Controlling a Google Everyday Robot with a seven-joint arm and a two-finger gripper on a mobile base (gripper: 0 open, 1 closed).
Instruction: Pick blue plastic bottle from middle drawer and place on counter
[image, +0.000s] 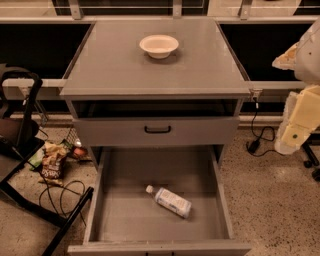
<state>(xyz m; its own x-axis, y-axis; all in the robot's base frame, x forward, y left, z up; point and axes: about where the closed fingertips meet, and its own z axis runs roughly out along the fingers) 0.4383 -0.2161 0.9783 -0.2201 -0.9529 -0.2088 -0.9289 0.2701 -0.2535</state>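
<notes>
Middle drawer (127, 217) holds blue plastic bottle (170, 201) — hand (299, 120), seemingly, far right.

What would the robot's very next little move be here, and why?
Probably swing the pincer across and down toward the open middle drawer. The pincer hangs at the view's right edge, beside the cabinet, well apart from the blue plastic bottle, which lies on its side on the drawer floor.

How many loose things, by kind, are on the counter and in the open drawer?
Bowls: 1, the white bowl on the counter.
Bottles: 1, the blue plastic bottle in the middle drawer.
Total: 2.
The gripper is at the right edge, beside the cabinet.
</notes>
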